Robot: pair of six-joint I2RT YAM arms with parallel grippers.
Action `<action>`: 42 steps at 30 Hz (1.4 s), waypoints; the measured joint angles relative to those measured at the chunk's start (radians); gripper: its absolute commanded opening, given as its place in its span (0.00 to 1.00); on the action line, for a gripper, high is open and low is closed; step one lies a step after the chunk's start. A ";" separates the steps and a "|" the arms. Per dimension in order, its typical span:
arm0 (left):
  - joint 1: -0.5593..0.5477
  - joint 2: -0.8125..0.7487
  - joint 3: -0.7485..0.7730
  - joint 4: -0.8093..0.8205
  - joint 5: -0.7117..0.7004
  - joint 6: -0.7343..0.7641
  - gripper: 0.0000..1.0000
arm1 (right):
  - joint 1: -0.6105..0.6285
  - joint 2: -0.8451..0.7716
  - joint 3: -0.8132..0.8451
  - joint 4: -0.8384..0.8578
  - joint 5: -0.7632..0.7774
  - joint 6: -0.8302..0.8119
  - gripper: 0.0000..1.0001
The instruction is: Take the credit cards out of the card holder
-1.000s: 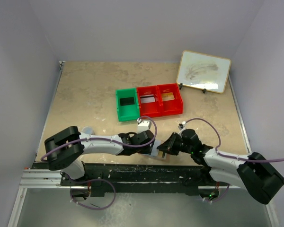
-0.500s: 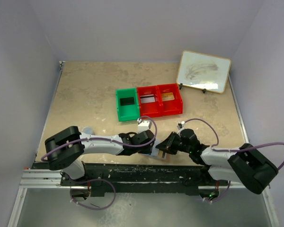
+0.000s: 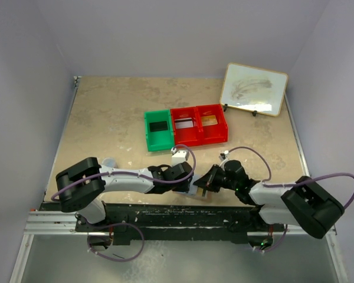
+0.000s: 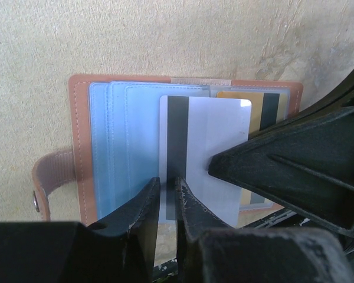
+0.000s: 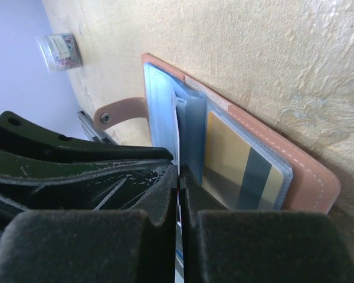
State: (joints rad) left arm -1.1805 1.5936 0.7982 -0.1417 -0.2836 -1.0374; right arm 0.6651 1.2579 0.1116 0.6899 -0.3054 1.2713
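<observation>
- 2 grippers meet over the card holder (image 4: 76, 124), which lies open and flat at the near edge of the table (image 3: 106, 118), between the arms, with its pale blue pockets facing up.
- 1 white-grey card (image 4: 215, 130) with a black stripe lies over the pockets of one half. The right gripper (image 5: 178, 177) is pressed together on its edge, pinching this card.
- The left gripper (image 4: 168, 190) sits at the card's near end, its fingers almost together with a narrow slit over the stripe. Whether they nip anything or only press down, I cannot tell.
- The relation that matters is the card's long axis. It follows the stripe straight away from the left gripper and across the right one's reach. The pocket mouths seem to face the right gripper, so I judge the draw goes sideways toward the right arm, which has the hold.
- Whether the card's inner edge has cleared the pocket lip cannot be told.
- 1 gold card (image 5: 224, 150) sits in the other half, just beside the right fingers, and is probably next.
- The holder may drag along with the card if the left gripper does not pin it.
- Well beyond stand a green bin (image 3: 159, 145) and red bins (image 3: 199, 140), with cards inside, and a whiteboard (image 3: 253, 88). Nothing lies between them and the holder.
- 1 small jar (image 5: 59, 50) stands apart, on the left arm's side.
</observation>
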 measured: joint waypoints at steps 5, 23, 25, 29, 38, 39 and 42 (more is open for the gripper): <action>0.000 0.000 -0.005 0.000 -0.001 0.000 0.13 | -0.001 -0.116 0.000 -0.110 0.004 -0.006 0.00; 0.000 -0.034 -0.011 -0.033 -0.036 0.000 0.15 | -0.006 -0.454 0.005 -0.462 0.088 -0.007 0.00; 0.000 -0.053 -0.011 -0.043 -0.042 0.000 0.15 | -0.006 -0.422 0.010 -0.467 0.088 -0.008 0.00; 0.000 -0.076 -0.011 -0.058 -0.050 0.000 0.20 | -0.006 -0.322 0.030 -0.447 0.079 -0.023 0.00; 0.000 -0.094 -0.011 -0.066 -0.054 0.001 0.26 | -0.005 -0.079 0.176 -0.404 0.069 -0.127 0.00; 0.000 -0.096 -0.011 -0.065 -0.054 0.000 0.26 | -0.005 -0.079 0.180 -0.407 0.071 -0.133 0.00; 0.000 -0.099 -0.011 -0.059 -0.053 0.000 0.26 | -0.005 -0.102 0.183 -0.431 0.078 -0.152 0.00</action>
State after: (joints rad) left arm -1.1805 1.4948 0.7872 -0.2008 -0.3367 -1.0374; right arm 0.6598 1.1561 0.2943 0.2588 -0.2276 1.1194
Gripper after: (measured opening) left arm 0.255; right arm 0.008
